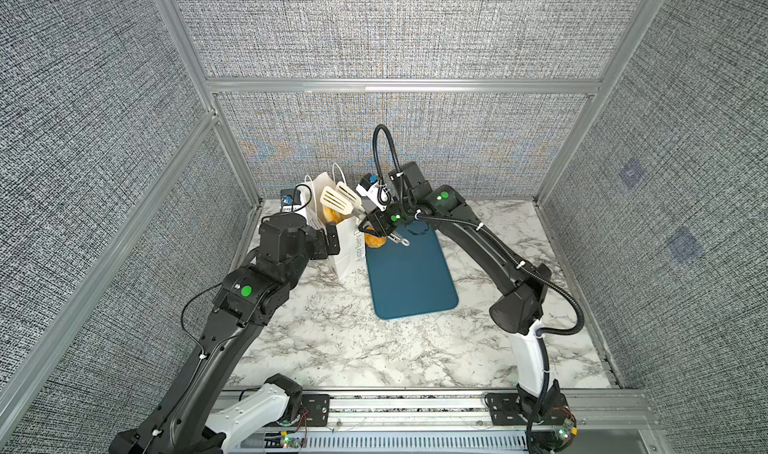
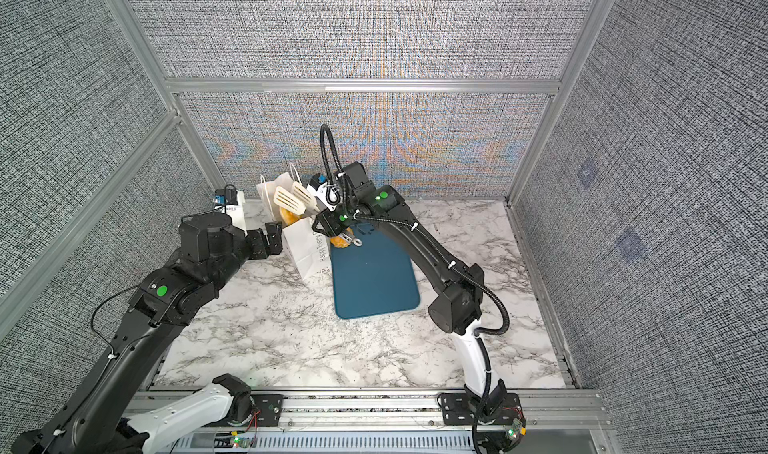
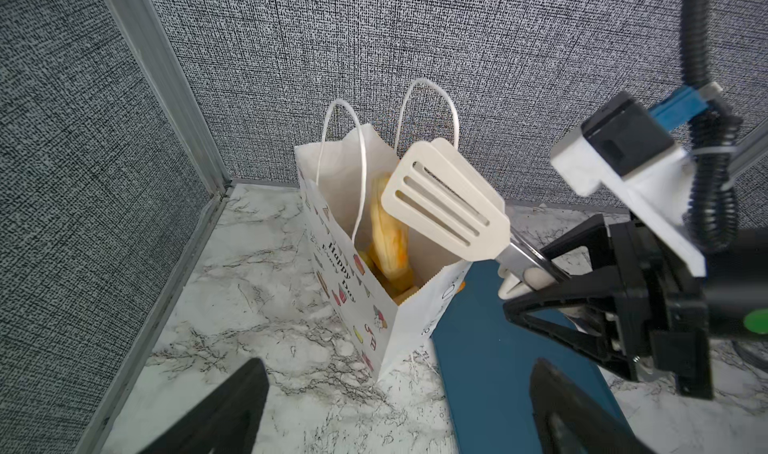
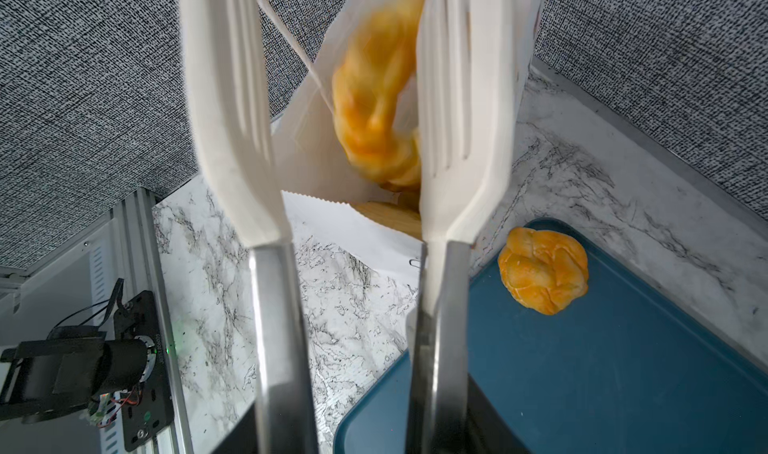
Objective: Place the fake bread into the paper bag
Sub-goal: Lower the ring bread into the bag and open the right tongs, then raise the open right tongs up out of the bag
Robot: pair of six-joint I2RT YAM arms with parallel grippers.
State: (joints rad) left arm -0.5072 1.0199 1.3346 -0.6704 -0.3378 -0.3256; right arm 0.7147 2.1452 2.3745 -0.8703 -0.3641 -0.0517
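Observation:
The white paper bag (image 1: 350, 250) (image 2: 305, 246) (image 3: 374, 306) stands upright and open at the tray's far left corner. My right gripper (image 1: 368, 223) (image 2: 323, 223) (image 4: 353, 431) is shut on the metal handles of white slotted tongs (image 1: 338, 200) (image 3: 449, 206) (image 4: 232, 98), whose blades stand apart over the bag's mouth. A blurred golden croissant (image 4: 378, 98) (image 3: 388, 231) is inside the mouth, loose from the blades, above other fake bread (image 4: 395, 219). One round ridged roll (image 4: 542, 271) (image 1: 375, 242) lies on the tray. My left gripper (image 3: 397, 389) (image 1: 330, 242) is open and empty, close to the bag's near side.
The flat dark-teal tray (image 1: 411, 281) (image 2: 374, 281) (image 4: 602, 368) lies on the marble table (image 1: 332, 348), right of the bag. Grey fabric walls with aluminium posts (image 3: 166, 98) close in behind and left of the bag.

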